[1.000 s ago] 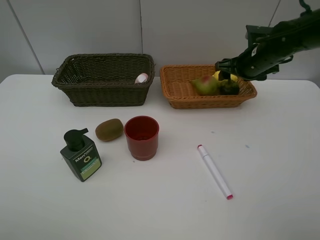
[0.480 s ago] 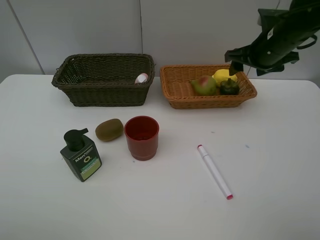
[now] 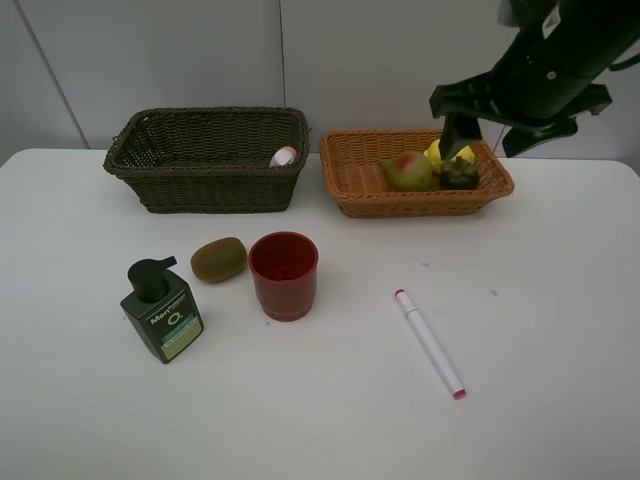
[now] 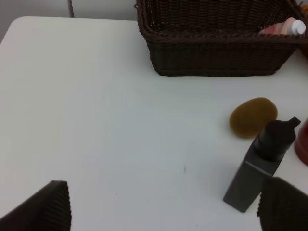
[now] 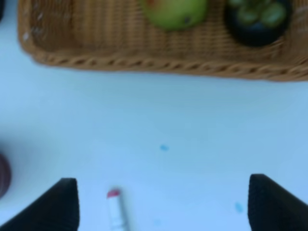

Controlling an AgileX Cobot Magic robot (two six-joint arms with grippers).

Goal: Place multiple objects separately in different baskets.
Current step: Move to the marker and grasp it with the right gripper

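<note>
The light tan basket (image 3: pixel 352 183) holds the lemon (image 3: pixel 445 152), the green-red pear (image 3: pixel 408 171) and the dark mangosteen (image 3: pixel 460 175). My right gripper (image 3: pixel 482 133) hangs in front of that basket, open and empty; the right wrist view shows its fingers (image 5: pixel 62 202) wide apart over the table, with the pear (image 5: pixel 175 12) and mangosteen (image 5: pixel 257 21) beyond. The pink bottle (image 3: pixel 284 156) lies in the dark basket (image 3: pixel 200 190). On the table stand the kiwi (image 3: pixel 219 259), red cup (image 3: pixel 284 274), pump bottle (image 3: pixel 162 310) and marker (image 3: pixel 430 343). My left gripper (image 4: pixel 163 207) is open near the pump bottle (image 4: pixel 262 163).
The white table (image 3: pixel 560 330) ends at a pale wall right behind the baskets. The kiwi, cup and pump bottle sit close together in front of the dark basket. The marker lies alone, slanting toward the front right.
My right gripper has risen from the mangosteen up and out of the tan basket, and the arm has swung. The mangosteen stays in the basket. Nothing else moved.
</note>
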